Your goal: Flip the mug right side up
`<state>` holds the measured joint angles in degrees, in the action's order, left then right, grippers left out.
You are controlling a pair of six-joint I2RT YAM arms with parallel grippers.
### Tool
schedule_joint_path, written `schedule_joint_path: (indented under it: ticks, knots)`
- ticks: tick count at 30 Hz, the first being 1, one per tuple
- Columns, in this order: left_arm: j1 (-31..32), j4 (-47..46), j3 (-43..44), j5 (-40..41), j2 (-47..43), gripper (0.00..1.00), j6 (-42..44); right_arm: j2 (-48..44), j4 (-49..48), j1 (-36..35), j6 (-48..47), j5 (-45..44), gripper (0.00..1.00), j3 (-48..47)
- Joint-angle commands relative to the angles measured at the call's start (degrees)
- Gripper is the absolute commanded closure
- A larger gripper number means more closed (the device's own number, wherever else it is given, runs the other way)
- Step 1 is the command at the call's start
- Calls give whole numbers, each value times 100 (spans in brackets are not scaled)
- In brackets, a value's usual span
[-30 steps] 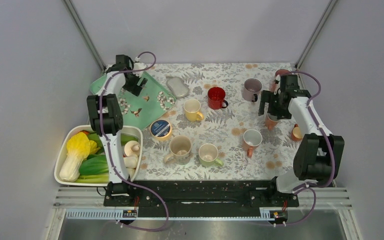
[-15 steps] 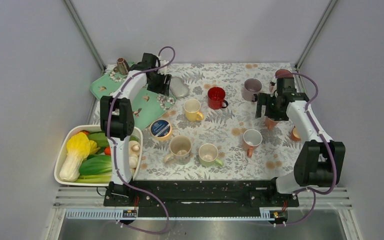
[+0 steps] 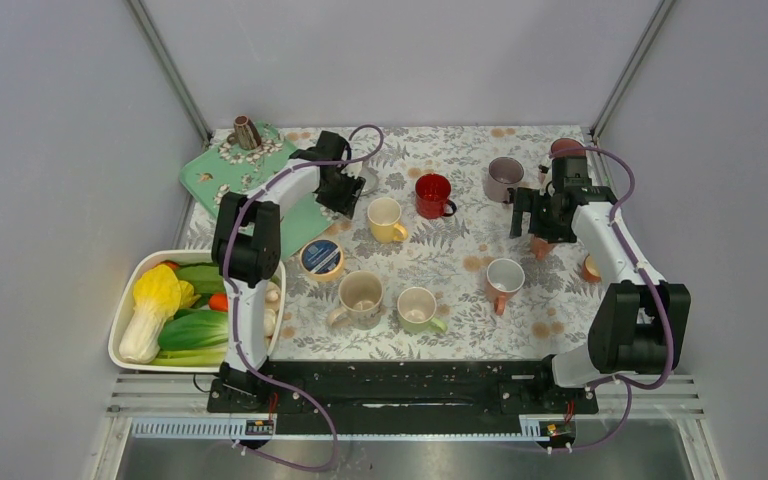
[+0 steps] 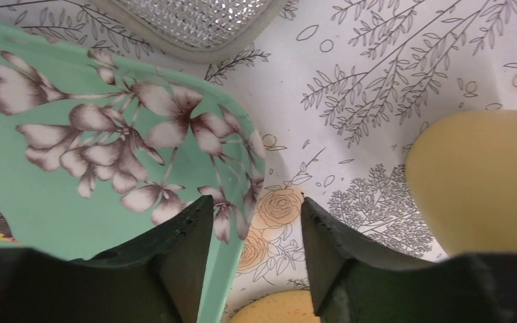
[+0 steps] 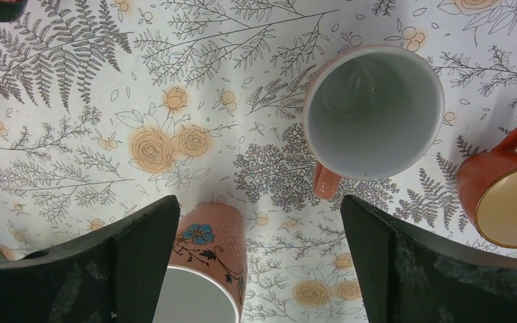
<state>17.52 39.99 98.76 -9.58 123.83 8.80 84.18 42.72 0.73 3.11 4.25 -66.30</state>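
going by the top view, 12 o'clock = far wall. the right tool hangs over the right side of the tabletop with its jaws spread really wide and nothing in them. a peach flowered mug sits between the fingers, tucked up by the 9 o'clock one in the wrist view. the width makes sense, a mug body is fat and you want clearance on both sides. can't tell if that finger touches it.

thing is, the peach one shows a white inside, so it looks mouth-up to me. same for the white mug and the orange mug. same goes for the dark pink mug in the far right corner, about 12 o'clock from the right tool. it shows a rim and an open mouth. it's small and partly behind the arm and cable though, so not sure. the brown mug on the green tray at 11 o'clock is too small to read either.

the left tool is partway open and empty over the tray's corner. the yellow mug at its 3 o'clock is cut off by the frame. the silvery mesh thing at 12 is cropped too, and there's a tan curve at 6 i can't identify.
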Motion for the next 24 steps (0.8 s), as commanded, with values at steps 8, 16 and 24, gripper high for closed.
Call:
schedule_joint_path:
  ticks: [8,16,24]
  knots:
    - [15,-26,-22,133,27,65,449,-232,-60,-42,-131,181,0,12]
    - [15,79,-647,-371,-351,95,785,-289,-45,-166,-149,256,1,38]
    - [15,599,-1294,-1073,-944,100,1856,-401,-48,-242,-173,300,1,69]
